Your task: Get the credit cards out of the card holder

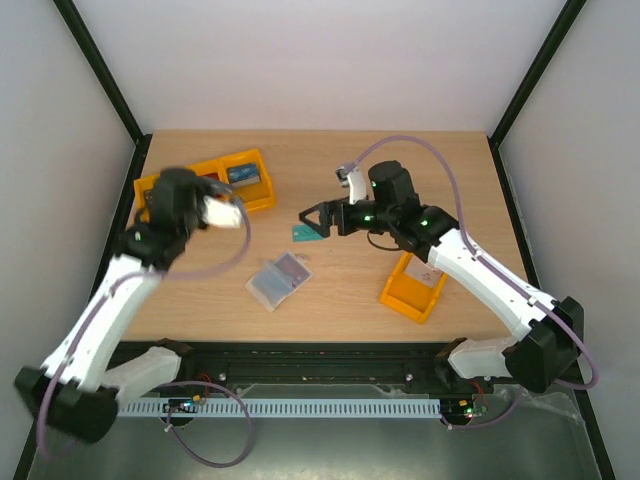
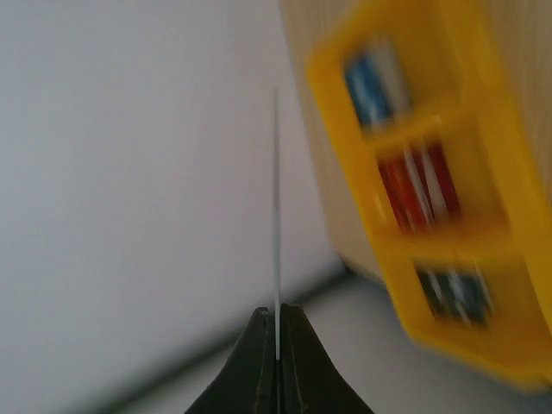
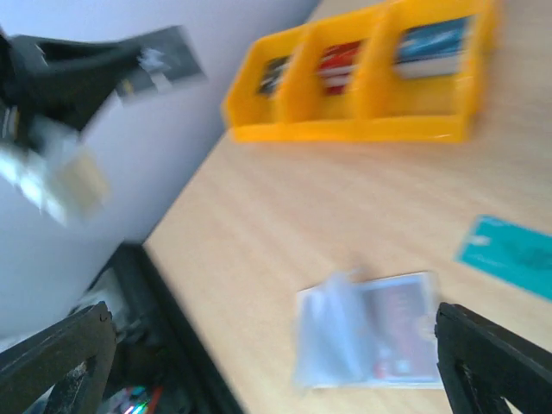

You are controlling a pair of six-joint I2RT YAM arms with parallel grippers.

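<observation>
While the left gripper (image 2: 277,315) is pinching a dark grey card (image 2: 276,172) edge-on near the far-left yellow bins (image 2: 431,198), the right gripper (image 1: 316,222) is hanging spread wide beside the teal card (image 1: 303,232). The card holder (image 1: 278,280) is lying open mid-table with a dark red card (image 3: 401,321) showing inside. That card is probably light, stiff and slick, so it is likely best pinched by an exposed edge.

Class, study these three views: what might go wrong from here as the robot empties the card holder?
1. The left pincer grips a thin card only by its lower edge; it may slip out in transit.
2. The teal card lies flat on the table by the open right pincer, which may just push it along.
3. The card holder lies loose with a reddish card still inside; pulling may drag it.
</observation>
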